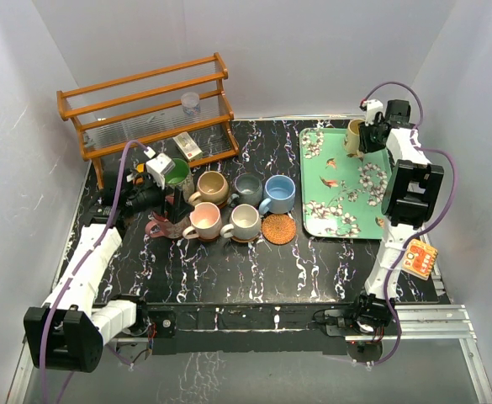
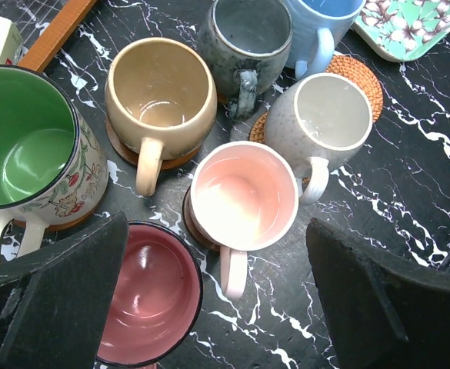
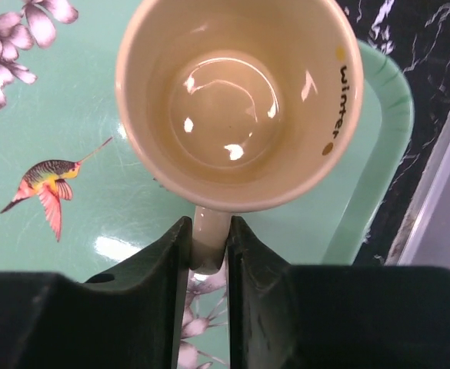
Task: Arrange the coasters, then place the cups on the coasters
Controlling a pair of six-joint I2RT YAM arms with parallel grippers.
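Note:
Seven cups stand grouped mid-table: green (image 1: 177,172), tan (image 1: 212,187), grey-blue (image 1: 248,188), blue (image 1: 279,194), pink (image 1: 203,220), cream and maroon. Brown wood coasters show under the tan cup (image 2: 125,154) and the pink cup (image 2: 188,223). A wicker coaster (image 1: 278,228) lies bare beside the cream cup. My left gripper (image 2: 217,246) hangs open over the pink cup's handle, with the maroon cup (image 2: 144,296) under its left finger. My right gripper (image 3: 209,246) is shut on the handle of the yellow cup (image 3: 232,100), which is over the tray's far edge.
The green floral tray (image 1: 338,210) lies on the right half of the table. A wooden rack (image 1: 145,109) at the back left holds a clear plastic cup (image 1: 191,103), with a small white box (image 1: 187,146) in front of it.

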